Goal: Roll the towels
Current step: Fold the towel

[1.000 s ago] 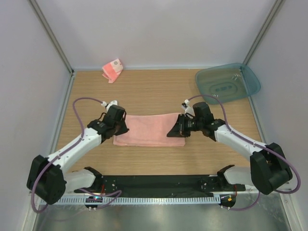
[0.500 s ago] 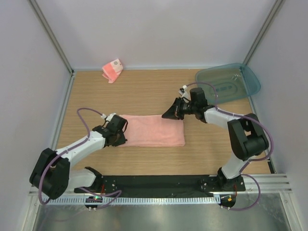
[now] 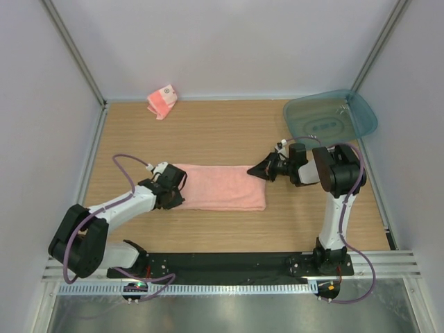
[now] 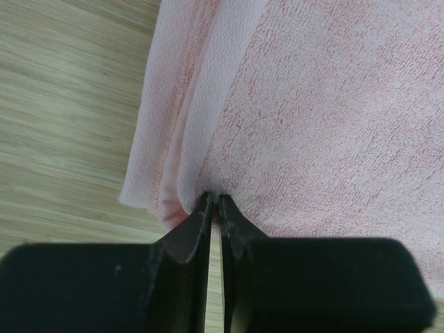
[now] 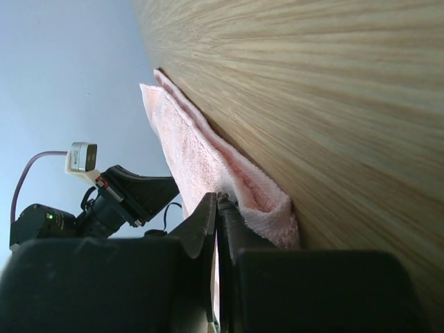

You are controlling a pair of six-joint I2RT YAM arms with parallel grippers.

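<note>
Wooden table (image 3: 208, 132): plain pink towel (image 3: 222, 187) centre, small striped towel (image 3: 162, 101) far-left, teal tray (image 3: 329, 116), perhaps, far-right.

A shallow, translucent teal tray (image 3: 330, 118) is seen at the far right corner of the wooden table (image 3: 229, 132), an oval mark embossed in its middle. The table is enclosed by pale walls (image 3: 229, 48), with metal posts (image 3: 73, 52) at the far corners.

no legible text; round mark (image 3: 167, 89) on striped towel (image 3: 161, 103) unreadable.
</note>
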